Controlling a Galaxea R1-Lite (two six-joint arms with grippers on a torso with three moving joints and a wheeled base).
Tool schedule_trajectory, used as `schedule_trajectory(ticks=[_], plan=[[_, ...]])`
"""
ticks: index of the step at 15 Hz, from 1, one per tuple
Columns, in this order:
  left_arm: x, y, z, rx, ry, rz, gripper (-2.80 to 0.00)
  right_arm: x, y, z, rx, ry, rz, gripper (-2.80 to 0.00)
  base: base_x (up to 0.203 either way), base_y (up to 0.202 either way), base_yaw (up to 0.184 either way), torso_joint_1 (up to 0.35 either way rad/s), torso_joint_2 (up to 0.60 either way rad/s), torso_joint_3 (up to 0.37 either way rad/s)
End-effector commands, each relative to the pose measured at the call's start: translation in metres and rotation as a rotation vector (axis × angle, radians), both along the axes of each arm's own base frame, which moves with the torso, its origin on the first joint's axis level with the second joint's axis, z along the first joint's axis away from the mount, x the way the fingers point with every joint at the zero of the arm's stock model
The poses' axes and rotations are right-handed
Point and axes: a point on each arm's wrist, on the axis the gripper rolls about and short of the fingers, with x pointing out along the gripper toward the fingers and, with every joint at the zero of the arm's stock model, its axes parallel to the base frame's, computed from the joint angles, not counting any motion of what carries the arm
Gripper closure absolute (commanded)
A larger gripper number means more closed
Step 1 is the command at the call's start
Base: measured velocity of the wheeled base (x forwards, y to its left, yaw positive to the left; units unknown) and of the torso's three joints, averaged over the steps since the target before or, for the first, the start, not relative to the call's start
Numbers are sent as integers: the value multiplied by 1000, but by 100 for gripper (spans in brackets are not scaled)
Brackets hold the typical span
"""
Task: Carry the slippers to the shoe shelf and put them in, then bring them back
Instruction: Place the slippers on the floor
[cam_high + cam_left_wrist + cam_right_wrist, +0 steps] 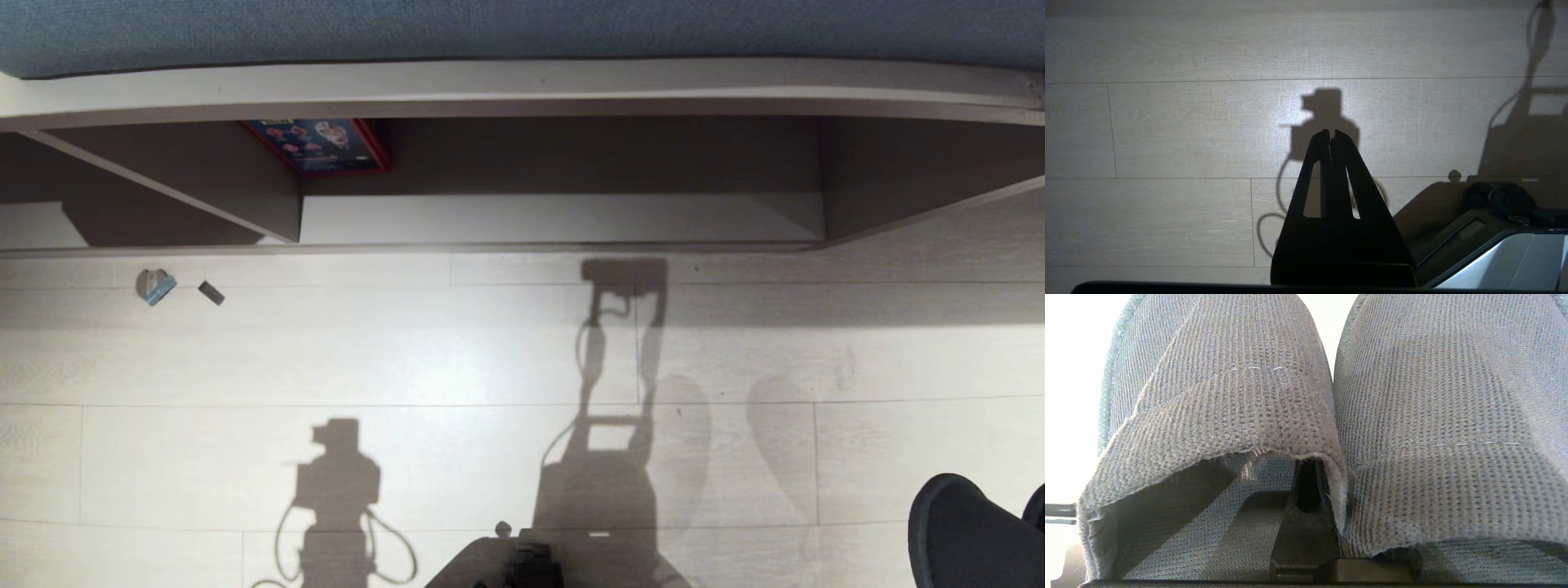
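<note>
The dark slippers [962, 531] hang in the lower right corner of the head view, above the pale floor. In the right wrist view they fill the picture as two woven straps side by side [1437, 416]. My right gripper [1309, 477] is shut on the slippers where the two straps meet, with one dark finger [1302, 522] reaching under the nearer strap. The shoe shelf [555, 219] lies straight ahead, an open cubby with a pale base board in the grey-brown unit. My left gripper [1331, 132] is shut and holds nothing, hanging over bare floor planks.
A blue and red box [318, 145] stands at the back left of the cubby. Two small bits [155, 286] [211, 292] lie on the floor near the unit's left part. A blue cushion [522, 28] tops the unit. My base [531, 563] shows at the bottom.
</note>
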Motion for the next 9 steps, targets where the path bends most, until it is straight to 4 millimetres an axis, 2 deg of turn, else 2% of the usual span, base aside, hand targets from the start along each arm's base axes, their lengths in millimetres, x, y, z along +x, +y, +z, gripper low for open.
schedule_trajectory(ticks=[1, 9], plan=[[0, 0, 0, 0, -2, 0, 0, 0, 0, 0, 0, 3, 0, 0, 0, 0, 0, 2, 7, 204], [0, 0, 0, 0, -1, 0, 0, 0, 0, 0, 0, 3, 0, 0, 0, 0, 0, 1, 3, 204]])
